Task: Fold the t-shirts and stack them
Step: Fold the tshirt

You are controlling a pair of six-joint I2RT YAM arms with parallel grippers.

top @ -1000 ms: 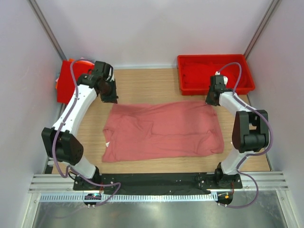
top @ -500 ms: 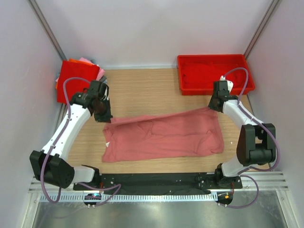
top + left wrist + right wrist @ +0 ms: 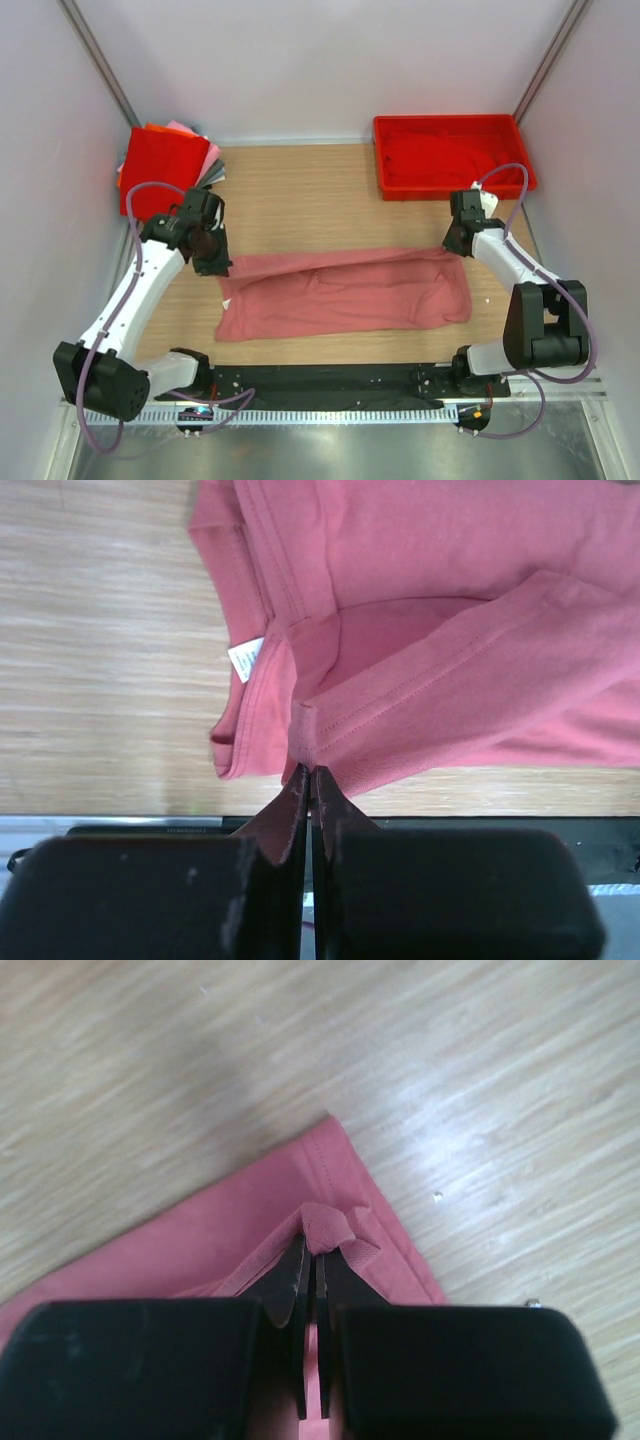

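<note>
A dusty salmon-pink t-shirt [image 3: 345, 295] lies across the middle of the wooden table, its far edge lifted and folded toward the near edge. My left gripper [image 3: 212, 262] is shut on the shirt's far left corner; in the left wrist view [image 3: 311, 772] the hem is pinched between the tips. My right gripper [image 3: 455, 243] is shut on the far right corner, with a fold of cloth between the tips in the right wrist view [image 3: 316, 1243]. A stack of folded t-shirts [image 3: 165, 170], bright red on top with pink, orange and grey edges, sits at the far left.
A rigid red plastic tray [image 3: 450, 155] stands at the far right corner. White walls enclose the table on three sides. A black rail [image 3: 330, 380] with the arm bases runs along the near edge.
Both grippers have pulled the shirt's far edge toward the near side, so the shirt now shows as a narrower band. The left arm swung away from the folded stack, uncovering it.
</note>
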